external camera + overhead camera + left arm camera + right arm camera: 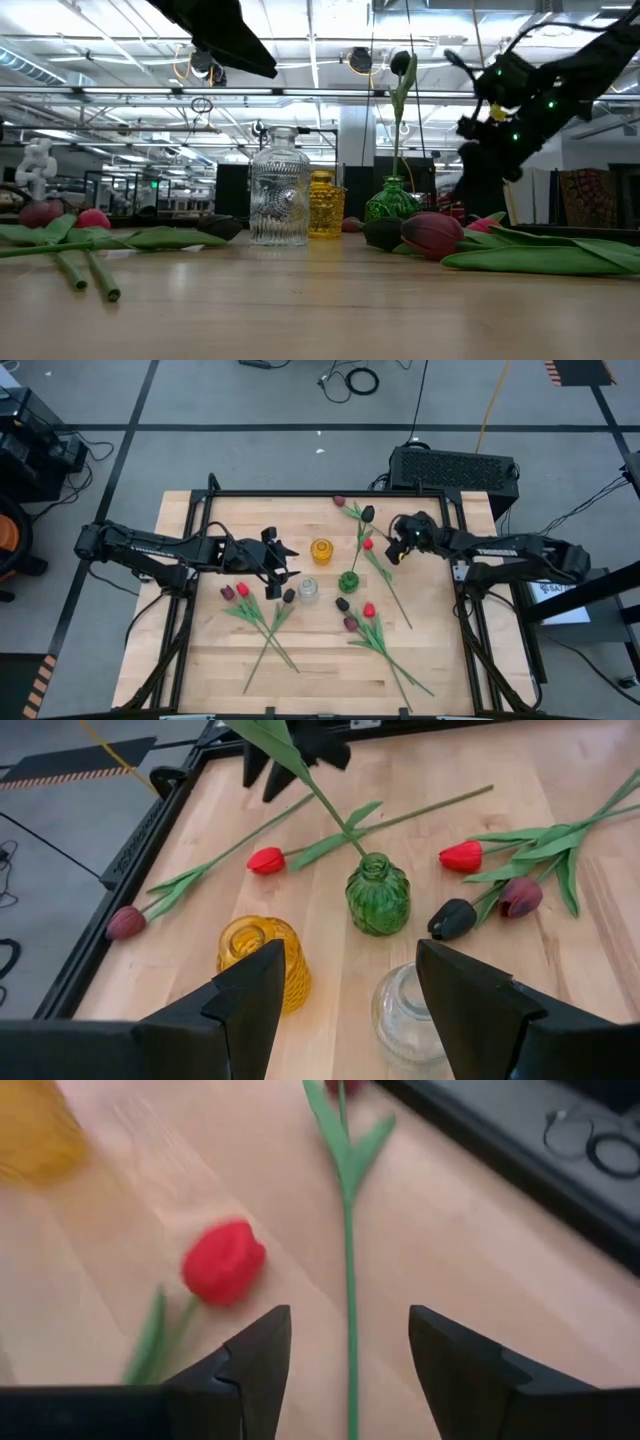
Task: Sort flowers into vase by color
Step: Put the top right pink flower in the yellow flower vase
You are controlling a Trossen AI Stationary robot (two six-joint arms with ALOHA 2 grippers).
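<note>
Three small vases stand mid-table: yellow, clear glass and green. One near-black tulip stands upright with its stem in the green vase. Other tulips lie flat: a red one beside the green vase, a maroon one at the far edge, a left cluster and a near-right cluster. My left gripper hovers open left of the vases. My right gripper hangs open above the red tulip's head and a green stem, touching neither.
A black frame rail borders the wooden table on its left, far and right sides. A black box sits beyond the far right corner. Bare wood lies along the near edge between the two flower clusters.
</note>
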